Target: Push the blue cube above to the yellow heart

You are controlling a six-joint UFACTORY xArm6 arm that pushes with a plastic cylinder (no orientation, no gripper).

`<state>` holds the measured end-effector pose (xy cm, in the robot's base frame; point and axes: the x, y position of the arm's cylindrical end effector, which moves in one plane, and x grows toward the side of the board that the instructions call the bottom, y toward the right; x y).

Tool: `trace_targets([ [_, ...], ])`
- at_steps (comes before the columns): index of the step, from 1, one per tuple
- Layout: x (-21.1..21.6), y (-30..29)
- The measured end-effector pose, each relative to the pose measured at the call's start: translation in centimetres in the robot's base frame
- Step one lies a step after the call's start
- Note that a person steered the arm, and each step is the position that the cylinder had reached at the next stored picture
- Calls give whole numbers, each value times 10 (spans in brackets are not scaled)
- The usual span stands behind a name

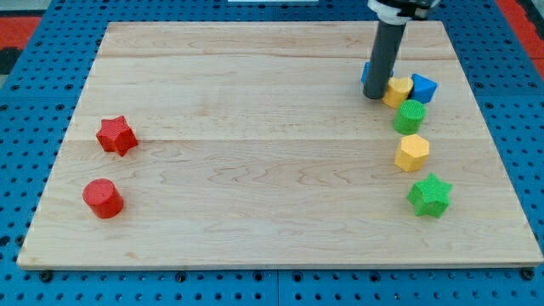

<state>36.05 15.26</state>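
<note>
The wooden board (255, 127) is the only thing here that bears anything; there are no bins or trays, and every block lies flat on its top.

Nearest the view's bottom, toward 4 o'clock on the board, sits the green star (429, 195). At about 8 o'clock lies the red cylinder (103, 198), with the red star (116, 135) just above it at 9 o'clock.

Farther up the right side stands the yellow hexagon (412, 152), then the green cylinder (409, 116) close above it. Touching that, at about 2 o'clock on the board, is the yellow heart (397, 90), and the blue triangle (422, 87) sits against the heart's 3 o'clock side.

My tip (374, 96) rests on the board at the heart's 9 o'clock, apparently touching it. It is a bare rod, holding nothing. Behind the rod another blue block (365, 73) peeks out; its shape is too hidden to tell.
</note>
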Motion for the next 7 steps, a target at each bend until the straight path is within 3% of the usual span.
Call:
trace_targets([
  [3, -22, -55],
  [7, -47, -22],
])
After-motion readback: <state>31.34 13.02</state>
